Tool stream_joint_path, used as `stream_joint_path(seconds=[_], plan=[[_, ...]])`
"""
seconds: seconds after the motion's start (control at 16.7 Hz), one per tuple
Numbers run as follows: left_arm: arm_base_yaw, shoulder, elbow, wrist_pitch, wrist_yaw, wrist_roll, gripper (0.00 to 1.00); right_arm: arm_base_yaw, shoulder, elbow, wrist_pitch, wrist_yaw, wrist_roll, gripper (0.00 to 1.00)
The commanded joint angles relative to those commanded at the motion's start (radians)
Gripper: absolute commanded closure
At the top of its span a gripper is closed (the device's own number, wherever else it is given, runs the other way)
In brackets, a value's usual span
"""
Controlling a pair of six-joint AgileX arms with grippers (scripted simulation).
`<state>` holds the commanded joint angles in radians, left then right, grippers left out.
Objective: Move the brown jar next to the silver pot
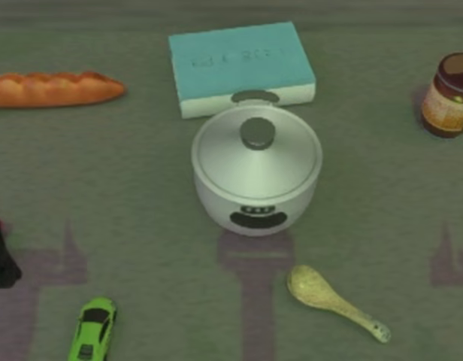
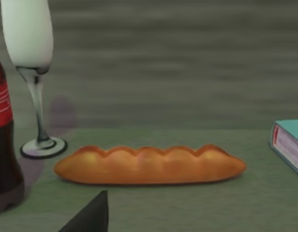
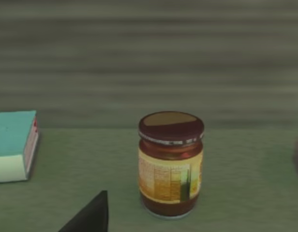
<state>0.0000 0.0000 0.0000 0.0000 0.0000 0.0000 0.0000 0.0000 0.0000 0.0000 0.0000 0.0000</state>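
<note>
My left gripper shows only a dark fingertip facing the long golden-brown bread loaf; I cannot tell how wide it stands. At table centre sits the large silver-grey metal pot, domed lid on, contents hidden. At two o'clock from it, well apart at the right edge, stands the small brown jar with orange-yellow label, lid closed over dark reddish contents. My right gripper faces it, apart; its spread I cannot tell.
</note>
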Motion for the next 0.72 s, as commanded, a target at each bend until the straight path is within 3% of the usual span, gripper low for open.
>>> stream_joint_path(seconds=[0.3, 0.72], plan=[[0.0, 0.0, 0.0, 0.0, 0.0, 0.0, 0.0, -0.005, 0.053, 0.03, -0.041, 0.004, -0.003, 0.0], [0.0, 0.0, 0.0, 0.0, 0.0, 0.0, 0.0, -0.025, 0.459, 0.339, -0.323, 0.013, -0.034, 0.0]])
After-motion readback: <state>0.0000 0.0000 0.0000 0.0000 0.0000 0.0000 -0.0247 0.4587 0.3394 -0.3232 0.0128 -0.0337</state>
